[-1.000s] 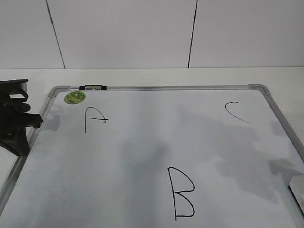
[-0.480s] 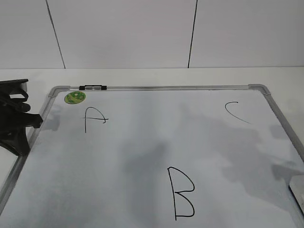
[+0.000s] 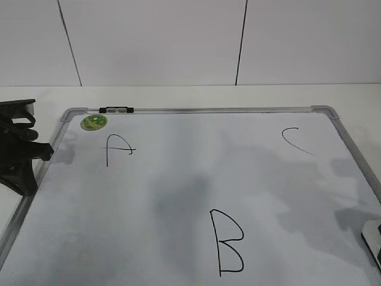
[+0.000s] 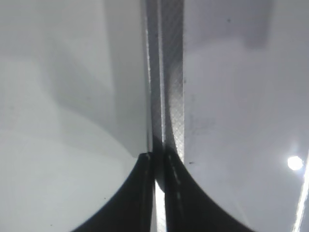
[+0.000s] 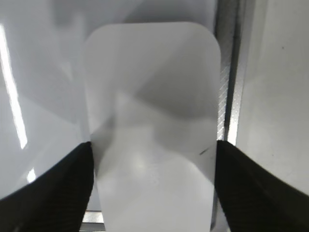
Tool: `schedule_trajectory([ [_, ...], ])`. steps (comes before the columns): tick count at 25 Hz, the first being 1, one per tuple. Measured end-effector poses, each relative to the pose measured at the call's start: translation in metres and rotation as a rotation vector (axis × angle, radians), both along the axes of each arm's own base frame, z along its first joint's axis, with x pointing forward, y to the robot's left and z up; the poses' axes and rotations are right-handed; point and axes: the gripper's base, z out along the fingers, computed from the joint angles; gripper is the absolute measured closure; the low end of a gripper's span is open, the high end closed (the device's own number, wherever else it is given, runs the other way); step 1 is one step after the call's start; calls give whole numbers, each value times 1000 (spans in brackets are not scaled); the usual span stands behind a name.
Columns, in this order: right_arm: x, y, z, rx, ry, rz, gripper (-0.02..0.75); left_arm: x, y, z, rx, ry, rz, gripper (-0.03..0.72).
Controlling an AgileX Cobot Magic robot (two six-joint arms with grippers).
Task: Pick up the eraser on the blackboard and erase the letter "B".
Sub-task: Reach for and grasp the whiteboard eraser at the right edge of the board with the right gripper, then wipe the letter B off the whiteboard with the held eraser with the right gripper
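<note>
The eraser lies on the blackboard at its right edge, right beside the silver frame; in the exterior view only a sliver of it shows at the lower right corner of the picture. In the right wrist view the white rounded block fills the middle, and the right end effector stands spread wide around it, one dark finger to each side of the block's long edges. Whether the fingers already touch the block cannot be told.

The letter "B" stands whole in thin black marker at the lower middle of the board, well apart from the eraser. A smaller "A" sits at the upper left and a curved "C" at the upper right. A round green sticker lies in the top left corner.

The left end effector rests over the board's left frame rail, its two fingers pressed together with nothing between them; in the exterior view it shows as a dark shape at the left edge. The board lies flat on a white worktop.
</note>
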Motion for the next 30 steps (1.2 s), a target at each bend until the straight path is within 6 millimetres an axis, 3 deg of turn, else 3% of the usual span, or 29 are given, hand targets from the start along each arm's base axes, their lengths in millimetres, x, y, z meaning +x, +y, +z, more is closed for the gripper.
schedule_trajectory([
  [22, 6, 2, -17, 11, 73, -55, 88, 0, 0, 0, 0, 0, 0, 668],
  [30, 4, 2, -16, 9, 90, -54, 183, 0, 1, 0, 3, -1, 0, 668],
])
